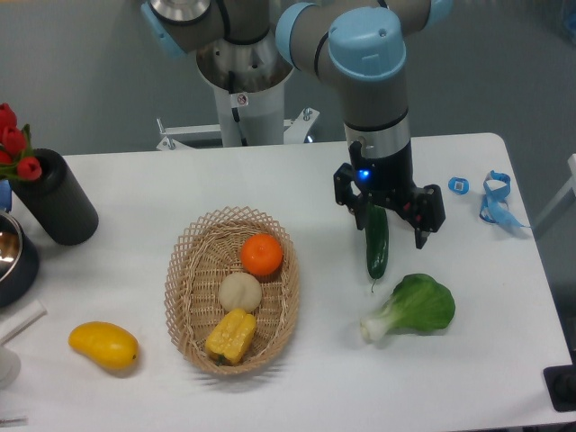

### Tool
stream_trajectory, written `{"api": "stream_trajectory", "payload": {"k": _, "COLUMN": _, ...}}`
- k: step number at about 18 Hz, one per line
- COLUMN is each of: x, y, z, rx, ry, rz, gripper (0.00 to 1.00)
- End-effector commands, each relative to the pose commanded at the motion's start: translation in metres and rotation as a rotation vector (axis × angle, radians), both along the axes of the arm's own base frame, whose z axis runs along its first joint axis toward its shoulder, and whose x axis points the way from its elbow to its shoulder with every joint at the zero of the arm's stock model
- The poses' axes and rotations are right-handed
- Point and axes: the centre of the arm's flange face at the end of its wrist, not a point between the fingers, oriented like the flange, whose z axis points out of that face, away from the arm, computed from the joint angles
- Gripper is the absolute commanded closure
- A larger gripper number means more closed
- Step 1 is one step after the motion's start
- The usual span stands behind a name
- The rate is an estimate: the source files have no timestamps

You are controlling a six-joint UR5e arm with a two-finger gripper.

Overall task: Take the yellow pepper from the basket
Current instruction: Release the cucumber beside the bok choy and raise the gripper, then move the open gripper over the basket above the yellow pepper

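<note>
1. We judge the task barely begun: our claw (384,214) hangs over the right part of the worktop (135,193), above the cucumber (376,238) and well apart from the basket (180,270). Its jaws stand spread and hold nothing.

2. The pepper (231,336) lies untouched at the near end of the basket, just beside the cream ball (239,292), with the orange (262,254) beyond that at the far end.

3. What we reckon is left: carry the claw across to the basket, come down over the pepper, close on it and lift it out.

4. The pepper is blocky and yellow with ribbed lobes, so we expect its grooves to give the fingers some hold, though its skin looks smooth.

5. The basket is oval, light-tan open-weave wicker with a looped rim; its raised wall stands close against the pepper at the near end, which may crowd one finger.

6. The ball looks matt and round, the orange glossy. Outside the basket, a smooth oval mango (103,346) lies on the worktop to the left, and a leafy green (412,308) lies near the cucumber.
</note>
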Motion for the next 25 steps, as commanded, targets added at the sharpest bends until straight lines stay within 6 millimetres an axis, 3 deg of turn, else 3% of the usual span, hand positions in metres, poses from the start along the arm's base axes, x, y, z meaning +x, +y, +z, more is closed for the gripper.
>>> {"api": "stream_trajectory", "payload": {"k": 6, "x": 0.011, "y": 0.016, "z": -0.01, "rx": 0.081, "ry": -0.1, "rz": 0.12, "gripper": 0.0}}
{"api": "stream_trajectory", "payload": {"k": 9, "x": 0.034, "y": 0.039, "z": -0.018, "rx": 0.104, "ry": -0.156, "rz": 0.178, "gripper": 0.0}}
{"api": "stream_trajectory", "payload": {"k": 11, "x": 0.053, "y": 0.057, "z": -0.036, "rx": 0.09, "ry": -0.199, "rz": 0.194, "gripper": 0.0}}
{"api": "stream_trajectory", "payload": {"k": 13, "x": 0.064, "y": 0.062, "z": -0.055, "rx": 0.07, "ry": -0.232, "rz": 0.211, "gripper": 0.0}}
{"api": "stream_trajectory", "payload": {"k": 19, "x": 0.097, "y": 0.093, "z": -0.082, "rx": 0.027, "ry": -0.246, "rz": 0.138, "gripper": 0.0}}
{"api": "stream_trajectory", "payload": {"k": 21, "x": 0.103, "y": 0.108, "z": -0.106, "rx": -0.006, "ry": -0.265, "rz": 0.103, "gripper": 0.0}}
{"api": "stream_trajectory", "payload": {"k": 25, "x": 0.112, "y": 0.127, "z": -0.134, "rx": -0.033, "ry": -0.277, "rz": 0.064, "gripper": 0.0}}
